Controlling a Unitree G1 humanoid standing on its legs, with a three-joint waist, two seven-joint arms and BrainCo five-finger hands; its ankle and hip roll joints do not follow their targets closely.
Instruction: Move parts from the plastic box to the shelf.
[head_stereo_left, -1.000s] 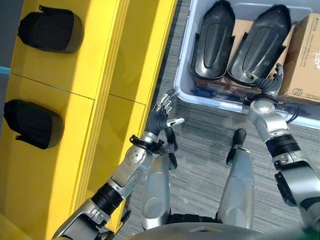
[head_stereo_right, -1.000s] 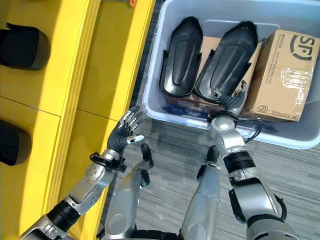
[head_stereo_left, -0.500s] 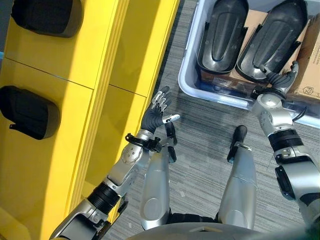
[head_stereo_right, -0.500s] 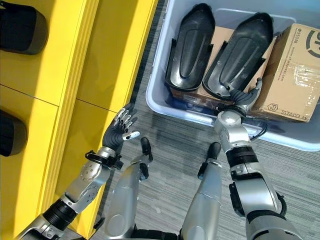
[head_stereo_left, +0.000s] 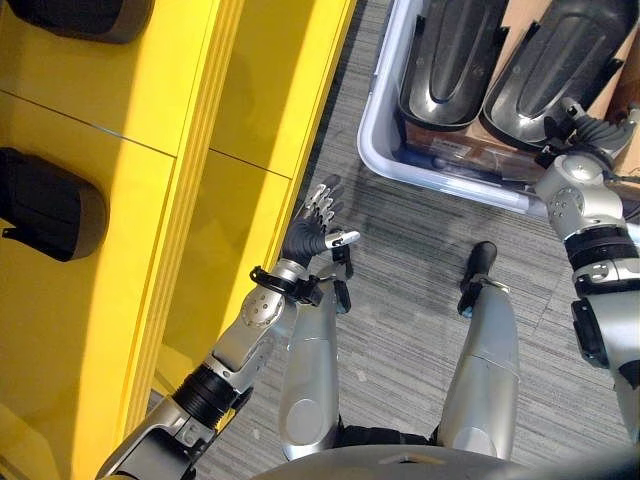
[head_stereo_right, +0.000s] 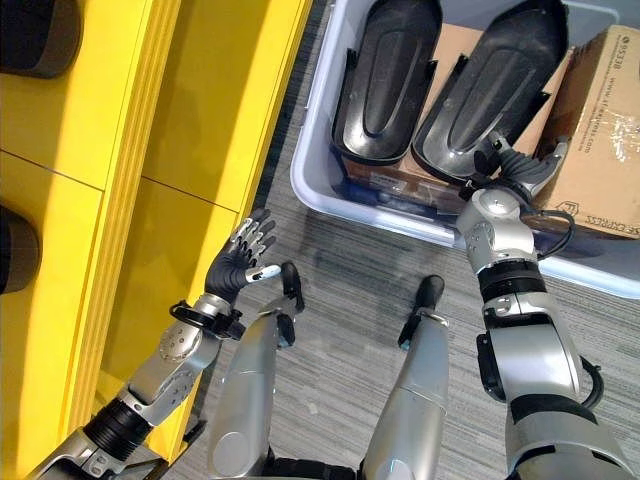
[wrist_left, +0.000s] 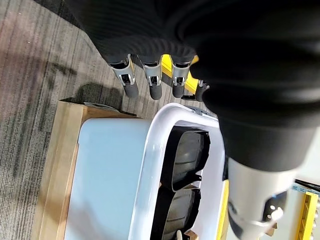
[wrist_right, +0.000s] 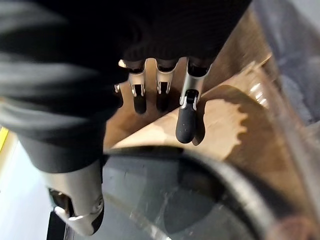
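Two glossy black moulded plastic shell parts, long and rounded, (head_stereo_right: 385, 85) and (head_stereo_right: 490, 85), lie side by side, hollow side up, in the pale grey plastic box (head_stereo_right: 330, 195) on a cardboard box. Beside it stands the yellow shelf (head_stereo_left: 150, 150), holding matching black parts (head_stereo_left: 45, 205).

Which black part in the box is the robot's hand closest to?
The right-hand part; the right hand is at its near end, while the other part lies further left.

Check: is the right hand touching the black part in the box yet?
Cannot tell. In the right eye view the right hand overlaps the black part's near end; contact isn't plainly visible.
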